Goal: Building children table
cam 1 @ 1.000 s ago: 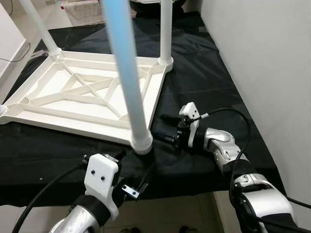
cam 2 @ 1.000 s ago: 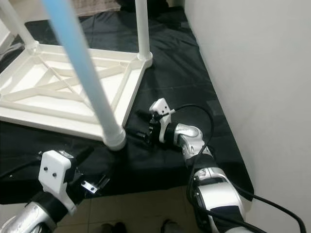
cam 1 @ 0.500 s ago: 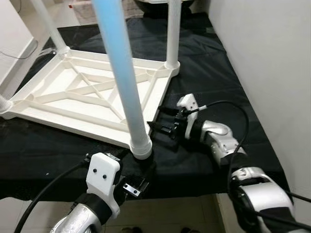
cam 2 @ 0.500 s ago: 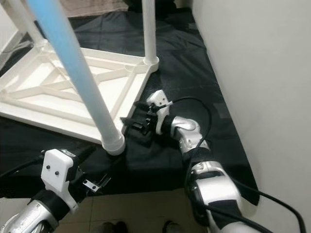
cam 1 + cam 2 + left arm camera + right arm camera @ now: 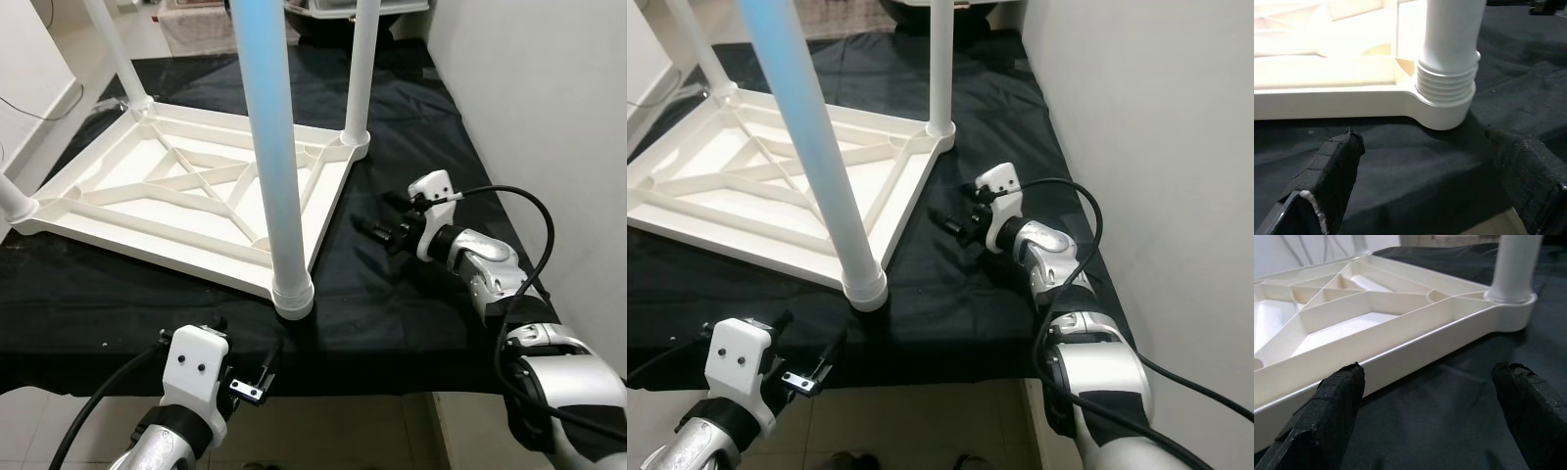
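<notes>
A white plastic tabletop [image 5: 186, 201] is laid upside down on a black cloth [image 5: 411, 127], its ribbed underside facing up. Four legs are seen standing in its corner sockets: the nearest leg [image 5: 274, 157], tinted pale blue, is seated in the threaded socket [image 5: 1445, 93] at the front corner; a far leg [image 5: 358, 73] is set in the back corner on the right; a back left leg [image 5: 116, 49] and a left corner leg [image 5: 12, 201] are partly cut off by the frame.

The right gripper [image 5: 377, 227] is held low over the cloth, just beside the tabletop's right edge and apart from it. Its fingers [image 5: 1337, 401] are spread wide, with nothing between them; the tabletop's edge and the far socket are framed in the gap.

The left gripper [image 5: 808, 362] is positioned at the cloth's front edge, near the front socket but not touching it. Its fingers [image 5: 1332, 171] are likewise spread wide and empty, the ribbed collar of the socket showing between them.

A pale wall [image 5: 549, 98] is noted along the right side.
</notes>
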Motion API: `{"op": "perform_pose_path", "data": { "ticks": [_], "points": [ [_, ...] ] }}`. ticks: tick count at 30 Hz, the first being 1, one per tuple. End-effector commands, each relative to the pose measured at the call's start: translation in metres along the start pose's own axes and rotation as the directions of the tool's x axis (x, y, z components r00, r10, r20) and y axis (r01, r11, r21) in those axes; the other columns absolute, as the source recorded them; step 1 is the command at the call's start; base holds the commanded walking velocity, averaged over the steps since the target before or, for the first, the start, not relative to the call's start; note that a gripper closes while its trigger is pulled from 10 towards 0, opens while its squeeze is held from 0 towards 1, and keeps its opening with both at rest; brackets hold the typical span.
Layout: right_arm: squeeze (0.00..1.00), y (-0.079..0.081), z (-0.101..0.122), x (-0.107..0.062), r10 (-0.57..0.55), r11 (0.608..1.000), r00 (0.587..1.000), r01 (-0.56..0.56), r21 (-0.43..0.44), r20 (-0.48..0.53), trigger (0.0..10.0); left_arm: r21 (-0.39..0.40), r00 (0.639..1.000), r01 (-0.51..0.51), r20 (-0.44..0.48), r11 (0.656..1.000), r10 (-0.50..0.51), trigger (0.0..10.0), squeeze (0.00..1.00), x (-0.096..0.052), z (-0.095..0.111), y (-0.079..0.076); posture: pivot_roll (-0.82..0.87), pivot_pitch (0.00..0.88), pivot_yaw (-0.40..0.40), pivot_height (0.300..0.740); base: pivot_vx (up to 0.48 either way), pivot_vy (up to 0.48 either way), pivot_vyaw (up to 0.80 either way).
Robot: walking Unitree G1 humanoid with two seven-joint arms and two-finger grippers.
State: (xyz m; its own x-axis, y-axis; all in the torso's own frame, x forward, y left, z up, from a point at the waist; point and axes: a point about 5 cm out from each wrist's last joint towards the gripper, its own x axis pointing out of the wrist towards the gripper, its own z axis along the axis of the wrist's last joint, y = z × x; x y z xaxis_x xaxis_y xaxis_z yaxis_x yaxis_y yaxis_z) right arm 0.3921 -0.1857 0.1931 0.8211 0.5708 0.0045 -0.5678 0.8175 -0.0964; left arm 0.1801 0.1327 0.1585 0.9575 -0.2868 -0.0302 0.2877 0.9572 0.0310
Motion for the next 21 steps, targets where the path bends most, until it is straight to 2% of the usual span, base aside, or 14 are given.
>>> {"op": "perform_pose_path", "data": {
  "ticks": [1, 3, 8, 11, 12, 13, 15, 16, 17, 19, 21],
  "points": [
    [0.0, 0.003, -0.006, -0.001, -0.003, 1.0, 1.0, 0.003, -0.001, -0.01, 10.0, 0.006, 1.0, -0.019, -0.021, 1.0, 0.019, 10.0, 0.0, -0.002, -0.005, 0.002, 0.09, 0.118, 0.015, 0.74, 0.0, 0.0, 0.0],
    [0.0, -0.005, -0.015, -0.011, -0.132, 0.991, 0.991, 0.131, 0.032, 0.02, 10.0, 0.017, 0.997, -0.079, -0.014, 0.997, 0.079, 10.0, 0.0, 0.0, -0.006, 0.008, 0.08, 0.096, 0.014, 0.74, 0.0, 0.0, 0.0],
    [0.0, -0.009, -0.018, -0.021, -0.204, 0.977, 0.977, 0.198, 0.083, 0.071, 10.0, 0.019, 0.991, -0.135, -0.005, 0.991, 0.135, 10.0, 0.0, 0.002, -0.005, 0.015, 0.08, 0.084, 0.01, 0.74, 0.0, 0.0, 0.0],
    [0.0, -0.009, -0.016, -0.022, -0.068, 0.988, 0.997, 0.061, 0.139, 0.043, 10.0, 0.016, 0.99, -0.139, -0.002, 0.99, 0.139, 10.0, 0.0, 0.002, -0.009, 0.016, 0.07, 0.073, 0.012, 0.74, 0.0, 0.0, 0.0],
    [0.0, -0.009, -0.016, -0.022, -0.068, 0.988, 0.997, 0.061, 0.139, 0.043, 10.0, 0.016, 0.99, -0.139, -0.002, 0.99, 0.139, 10.0, 0.0, 0.002, -0.009, 0.016, 0.07, 0.073, 0.012, 0.74, 0.0, 0.0, 0.0],
    [0.0, -0.012, -0.016, -0.026, 0.0, 0.99, 1.0, -0.002, 0.138, 0.019, 10.0, 0.015, 0.99, -0.139, 0.001, 0.99, 0.139, 10.0, 0.0, 0.002, -0.009, 0.016, 0.07, 0.069, 0.011, 0.74, 0.0, 0.0, 0.0],
    [0.0, -0.013, -0.016, -0.029, 0.039, 0.99, 0.999, -0.039, 0.134, 0.001, 10.0, 0.015, 0.99, -0.139, 0.002, 0.99, 0.139, 10.0, 0.0, 0.002, -0.01, 0.016, 0.07, 0.069, 0.011, 0.74, 0.0, 0.0, 0.0],
    [0.0, -0.014, -0.018, -0.033, 0.095, 0.985, 0.995, -0.089, 0.151, -0.029, 10.0, 0.013, 0.991, -0.137, 0.004, 0.99, 0.137, 10.0, 0.0, 0.002, -0.011, 0.016, 0.07, 0.064, 0.009, 0.74, 0.0, 0.0, 0.0],
    [0.0, -0.014, -0.018, -0.033, 0.095, 0.985, 0.995, -0.089, 0.151, -0.029, 10.0, 0.013, 0.991, -0.137, 0.004, 0.99, 0.137, 10.0, 0.0, 0.002, -0.011, 0.016, 0.07, 0.064, 0.009, 0.74, 0.0, 0.0, 0.0],
    [0.0, -0.015, -0.018, -0.043, 0.212, 0.966, 0.975, -0.2, 0.162, -0.059, 10.0, 0.008, 0.991, -0.133, 0.009, 0.991, 0.133, 10.0, 0.0, 0.004, -0.012, 0.015, 0.06, 0.056, 0.008, 0.74, 0.0, 0.0, 0.0],
    [0.0, -0.015, -0.018, -0.046, 0.247, 0.956, 0.967, -0.234, 0.174, -0.058, 10.0, 0.009, 0.991, -0.131, 0.008, 0.991, 0.131, 10.0, 0.0, 0.004, -0.012, 0.015, 0.06, 0.05, 0.012, 0.74, 0.0, 0.0, 0.0]
  ]
}}
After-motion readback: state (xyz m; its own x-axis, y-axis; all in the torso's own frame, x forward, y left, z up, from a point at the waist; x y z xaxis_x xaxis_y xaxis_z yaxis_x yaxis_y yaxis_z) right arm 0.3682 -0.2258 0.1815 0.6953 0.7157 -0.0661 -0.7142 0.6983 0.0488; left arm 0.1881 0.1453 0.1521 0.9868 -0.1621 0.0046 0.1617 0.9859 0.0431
